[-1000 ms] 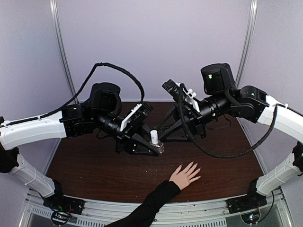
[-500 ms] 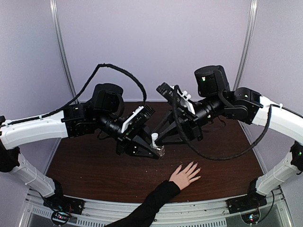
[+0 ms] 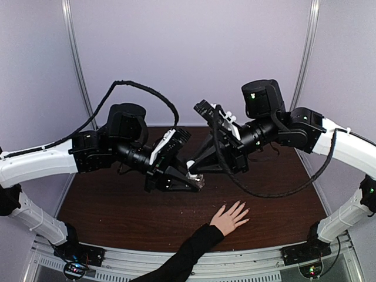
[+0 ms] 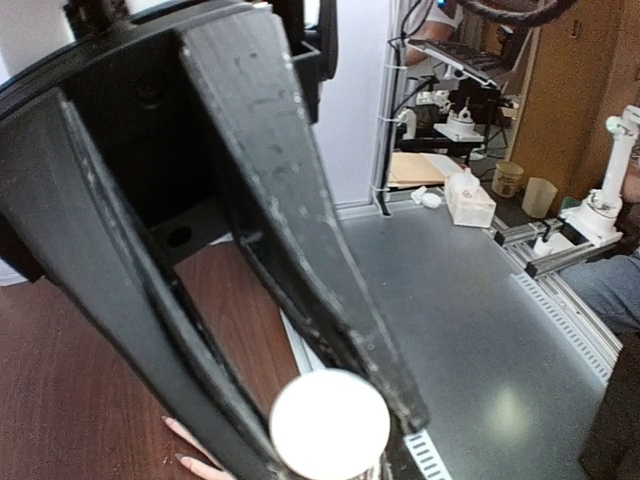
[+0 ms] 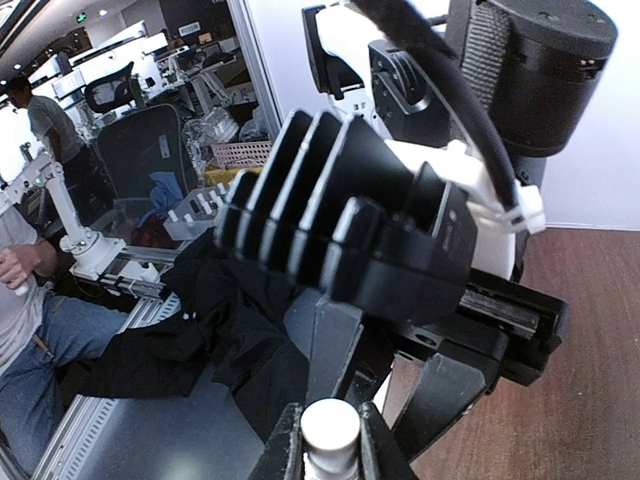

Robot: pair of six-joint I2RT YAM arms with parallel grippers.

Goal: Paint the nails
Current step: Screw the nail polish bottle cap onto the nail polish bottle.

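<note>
A robotics lab: the left of the right wrist view shows another white robot arm, an office chair and a person in jeans. Cluttered workbenches fill the left wrist view's upper right.

The top camera sat high behind the near edge of the desk, looking down and forward over its whole brown surface to the far wall. The left wrist camera looked along the left hand from very close, towards the desk's near edge and the room beyond. The right wrist camera, equally close, looked along the right hand towards the left arm. All three views shared the white-capped bottle at mid-desk.
</note>
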